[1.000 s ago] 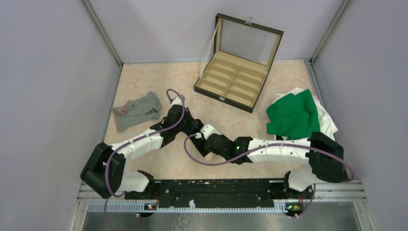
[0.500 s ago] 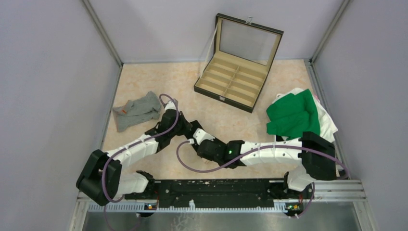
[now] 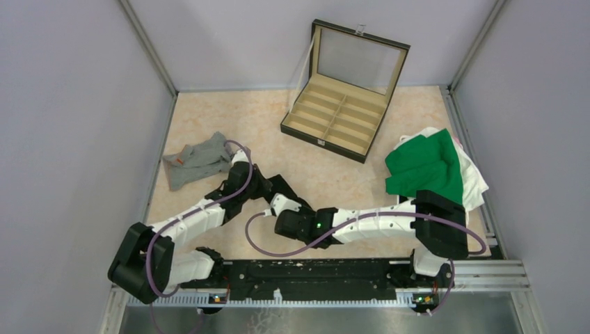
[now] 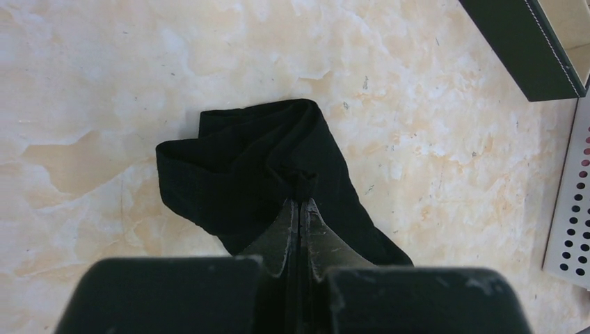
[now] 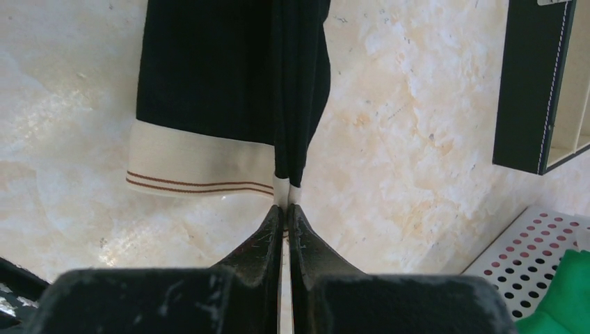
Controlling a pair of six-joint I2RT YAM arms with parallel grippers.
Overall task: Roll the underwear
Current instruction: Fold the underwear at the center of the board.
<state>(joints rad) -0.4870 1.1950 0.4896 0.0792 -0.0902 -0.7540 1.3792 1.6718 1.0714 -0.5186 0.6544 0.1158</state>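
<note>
The black underwear (image 4: 264,163) lies bunched on the marbled tabletop, and its cream waistband (image 5: 198,167) with brown stripes shows in the right wrist view. My left gripper (image 4: 300,200) is shut, pinching a fold of the black fabric. My right gripper (image 5: 283,206) is shut on the waistband's edge. In the top view the two grippers (image 3: 259,182) (image 3: 280,189) meet at the middle left of the table and mostly hide this garment. The grey underwear (image 3: 198,160), with a small orange label, lies crumpled just left of the left wrist.
An open compartmented case (image 3: 344,115) stands at the back centre with its lid up. A green cloth (image 3: 424,167) lies on white fabric (image 3: 476,177) at the right. Walls close the table in on the left, right and back. A perforated metal strip (image 4: 570,209) lines one side.
Both arms have shifted left and toward the near edge, carrying the black underwear with them. The left wrist now sits close to the grey underwear. Both grippers stayed shut.
</note>
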